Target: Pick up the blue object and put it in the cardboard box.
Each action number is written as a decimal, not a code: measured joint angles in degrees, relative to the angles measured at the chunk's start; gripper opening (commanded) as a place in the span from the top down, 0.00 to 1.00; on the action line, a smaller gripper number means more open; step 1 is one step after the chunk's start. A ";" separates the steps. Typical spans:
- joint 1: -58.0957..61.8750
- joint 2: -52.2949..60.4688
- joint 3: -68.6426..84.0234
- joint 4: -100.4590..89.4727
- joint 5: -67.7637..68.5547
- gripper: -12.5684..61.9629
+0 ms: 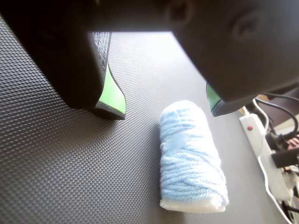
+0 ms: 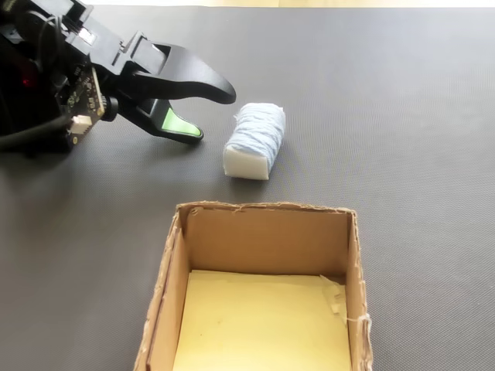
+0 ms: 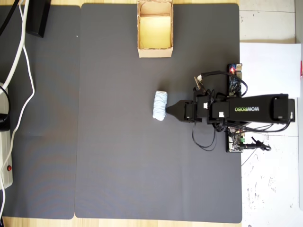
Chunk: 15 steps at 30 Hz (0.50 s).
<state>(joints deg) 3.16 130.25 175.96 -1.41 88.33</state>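
The blue object (image 1: 189, 156) is a pale blue-and-white yarn-like roll lying on its side on the dark mat, also seen in the fixed view (image 2: 255, 139) and from overhead (image 3: 161, 105). My gripper (image 1: 163, 111) is open, its green-padded jaws spread wide with the roll's near end just past the tips and nothing between them. In the fixed view the gripper (image 2: 214, 114) sits just left of the roll, apart from it. Overhead, the gripper (image 3: 169, 111) points at the roll from the right. The cardboard box (image 2: 263, 210) stands open with a yellow floor, at the mat's far edge overhead (image 3: 155, 51).
A white power strip (image 1: 259, 140) with cables lies off the mat's edge, at the left overhead (image 3: 5, 161). The arm's base and circuit boards (image 3: 234, 142) sit at the mat's right edge by a white sheet (image 3: 270, 61). A black object (image 3: 38, 19) stands top left.
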 measured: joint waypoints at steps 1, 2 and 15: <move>-0.09 0.00 0.00 0.00 0.35 0.37; -0.18 0.00 0.00 0.00 0.97 0.37; -0.44 0.00 0.00 0.00 1.58 0.37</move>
<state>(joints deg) 2.72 130.25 175.96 -1.41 89.91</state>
